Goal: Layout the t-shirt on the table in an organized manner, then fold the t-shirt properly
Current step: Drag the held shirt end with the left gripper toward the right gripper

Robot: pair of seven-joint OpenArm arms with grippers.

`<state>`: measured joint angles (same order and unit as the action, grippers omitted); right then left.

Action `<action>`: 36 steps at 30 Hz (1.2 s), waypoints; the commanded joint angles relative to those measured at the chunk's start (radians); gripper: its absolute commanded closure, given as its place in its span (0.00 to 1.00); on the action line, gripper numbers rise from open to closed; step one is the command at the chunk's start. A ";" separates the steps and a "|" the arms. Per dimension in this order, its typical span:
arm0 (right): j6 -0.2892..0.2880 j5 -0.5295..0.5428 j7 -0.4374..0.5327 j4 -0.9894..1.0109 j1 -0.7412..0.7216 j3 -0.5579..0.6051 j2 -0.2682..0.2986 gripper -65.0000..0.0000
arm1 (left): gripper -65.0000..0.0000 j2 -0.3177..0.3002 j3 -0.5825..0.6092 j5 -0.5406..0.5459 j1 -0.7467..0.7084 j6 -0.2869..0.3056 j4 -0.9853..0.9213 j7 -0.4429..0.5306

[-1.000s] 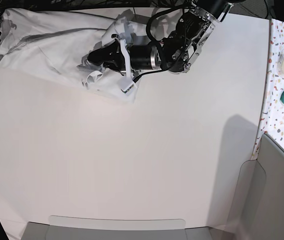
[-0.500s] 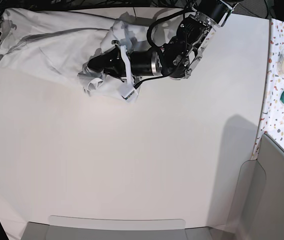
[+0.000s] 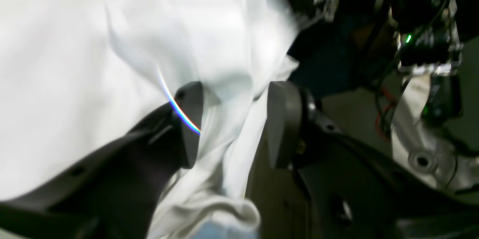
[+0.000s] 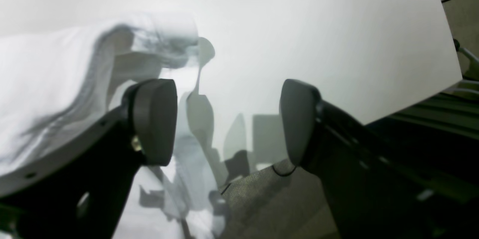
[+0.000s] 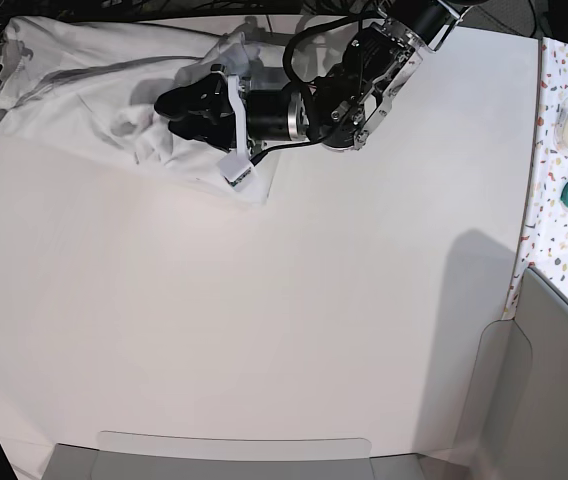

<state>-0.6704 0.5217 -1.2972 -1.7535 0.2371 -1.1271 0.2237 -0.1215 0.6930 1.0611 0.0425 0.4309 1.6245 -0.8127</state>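
The t-shirt (image 5: 94,90) is seen bunched along the far edge of the table (image 5: 264,330), stretched from the far left corner toward the middle, wrinkled and not laid flat. The left gripper (image 5: 169,105) is reached in sideways over the cloth's right end, high above the table, with its black body seen across the white folds. From the left wrist view, the left gripper (image 3: 232,123) is shown with its jaws parted, and a hanging fold of the t-shirt (image 3: 112,44) is draped down through the gap between the 2 pads; the cloth is brushed against the left pad (image 3: 189,119) and is stood apart from the other, so no pinch on it is seen. More cloth is spread across the upper left of that view, and a loose hem is curled beneath the jaws. From the right wrist view, the right gripper (image 4: 228,119) is held wide open with nothing between its pads; a raised hump of the t-shirt (image 4: 56,82) is lying just beside and behind its left pad (image 4: 155,119), and bare table (image 4: 318,37) is spread beyond the gap. Whether that pad is touched by the cloth cannot be told.
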 commanded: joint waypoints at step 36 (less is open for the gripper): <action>-0.002 0.005 0.017 -0.013 -0.009 -0.005 0.021 0.35 | 0.99 -0.082 -0.261 0.026 -0.117 0.012 0.124 -0.112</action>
<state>-0.6704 0.5217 -1.2972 -1.7535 0.2245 -1.1271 0.2241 -0.2050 0.4324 1.0603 -0.0841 0.4343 1.7329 -0.9459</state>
